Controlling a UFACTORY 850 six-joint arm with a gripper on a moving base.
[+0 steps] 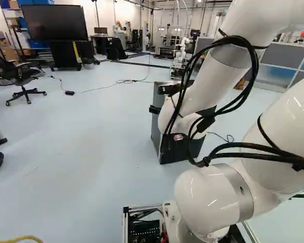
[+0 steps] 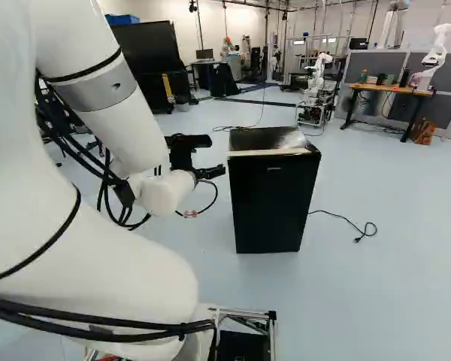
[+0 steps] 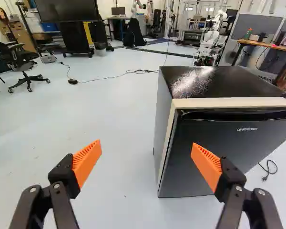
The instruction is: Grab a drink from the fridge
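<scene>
Clearly the job is at an early stage: the compact fridge [image 2: 274,199] is shut, its black door [image 3: 229,148] flush along the pale trim [image 3: 224,103], and no drink has been taken out. It stands on the floor just ahead of the arm, right of the gripper [image 3: 147,145] in the right base view. The claw is released, its orange-padded fingers spread wide with nothing between them, and neither appears to touch the fridge. Left to do, as I judge it: catch the recessed edge [image 3: 238,115] along the top of the door, swing it open, reach in, grip a drink and bring it out. The drink itself is out of sight, presumably behind that door, so what the fridge holds, how full it is and on which shelf things stand cannot be told. Its plug [image 3: 265,178] lies loose on the floor, so the contents may not be chilled. The other container is a green bottle [image 3: 248,33] on the far desk [image 3: 271,46]; its contents are too small to tell.
</scene>
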